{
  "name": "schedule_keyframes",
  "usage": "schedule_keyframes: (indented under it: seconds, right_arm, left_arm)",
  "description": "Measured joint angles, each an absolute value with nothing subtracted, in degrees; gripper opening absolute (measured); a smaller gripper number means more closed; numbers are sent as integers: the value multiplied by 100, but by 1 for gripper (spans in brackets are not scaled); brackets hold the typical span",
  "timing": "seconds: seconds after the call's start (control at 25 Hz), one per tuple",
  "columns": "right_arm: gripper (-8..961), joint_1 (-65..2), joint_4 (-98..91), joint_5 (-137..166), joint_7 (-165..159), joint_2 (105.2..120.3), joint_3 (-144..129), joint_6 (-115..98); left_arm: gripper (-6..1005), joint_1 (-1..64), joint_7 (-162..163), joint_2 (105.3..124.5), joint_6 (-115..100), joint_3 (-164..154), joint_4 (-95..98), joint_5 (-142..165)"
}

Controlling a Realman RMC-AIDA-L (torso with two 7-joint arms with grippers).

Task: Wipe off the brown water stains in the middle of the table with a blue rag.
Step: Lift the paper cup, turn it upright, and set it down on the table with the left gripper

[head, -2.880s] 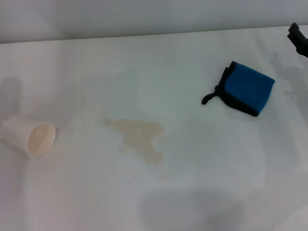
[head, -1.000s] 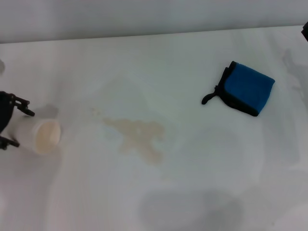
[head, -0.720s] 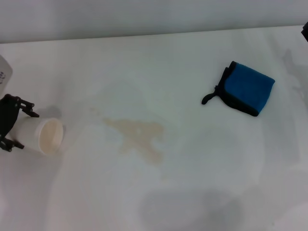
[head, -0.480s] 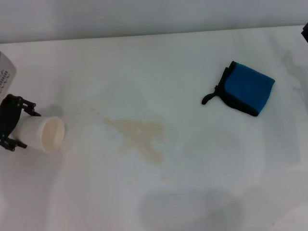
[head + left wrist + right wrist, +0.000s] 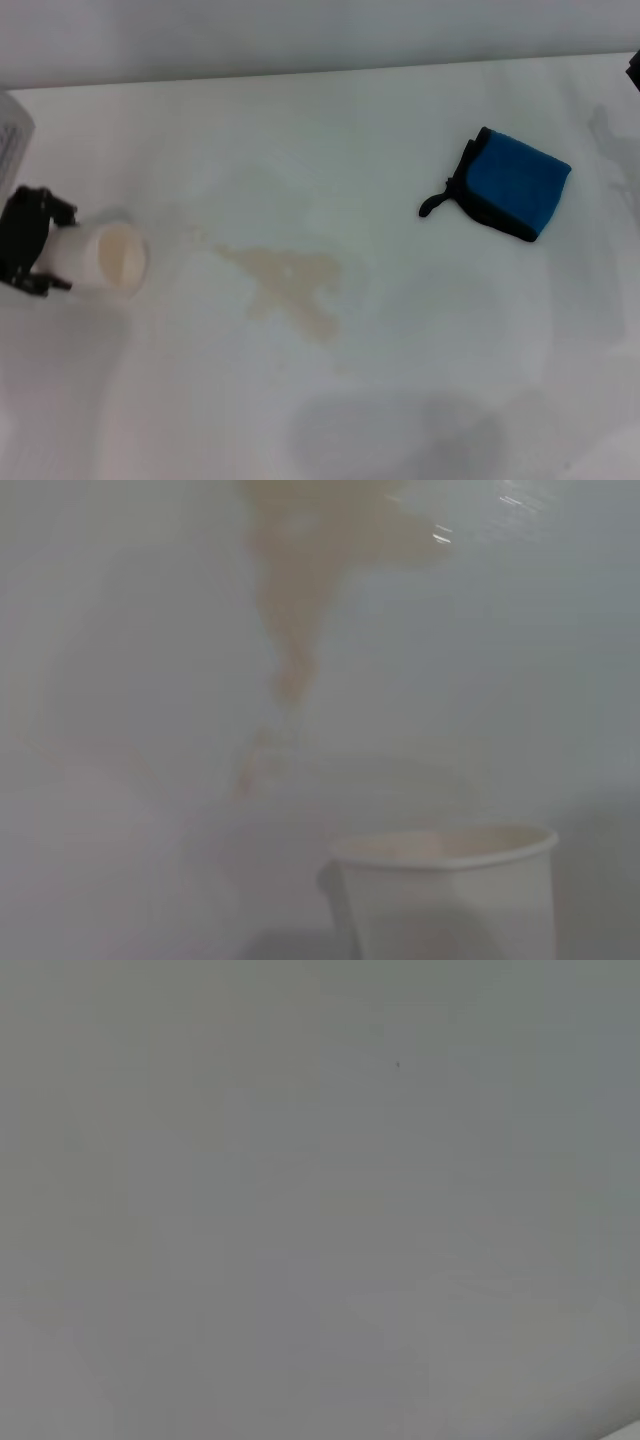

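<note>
The brown water stains lie as a pale tan splotch in the middle of the white table; they also show in the left wrist view. The blue rag, with black trim and a loop tail, lies untouched at the right. My left gripper is at the far left, closing on the base of a white cup that lies tipped with its mouth toward the stains. The cup also shows in the left wrist view. Only a sliver of my right gripper shows at the far right edge, away from the rag.
The table's far edge meets a grey wall. A faint shadow patch lies on the table near the front. The right wrist view shows only plain grey surface.
My left gripper came in from the left, began to close on the cup and shifted it up and to the right. The right gripper drew back to the right edge. Rag and stains are unmoved.
</note>
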State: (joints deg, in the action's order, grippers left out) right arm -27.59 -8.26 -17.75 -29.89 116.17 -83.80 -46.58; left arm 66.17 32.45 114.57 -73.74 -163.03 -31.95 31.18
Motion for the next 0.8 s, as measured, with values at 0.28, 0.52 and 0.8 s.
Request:
schedule_keyframes:
  seconds: [0.28,0.52,0.8]
  right_arm:
    - [855,-2759,-831,-1773,-2973,11589,-8354,-4687]
    - [855,-2711,-881,-1774,-2970,11565,-8349,-4755]
    - [855,-2690,-891,-1761,-2956,11546,-8349,-4931]
  left_arm:
    - [657,6370,4069,11277,-7806,-16304,-3739,1480]
    - [655,5683,4395,11433,-8174,-16304,-4175,-500]
    - [652,4419,4303,11878,-8119,-16299,-3827,-3519]
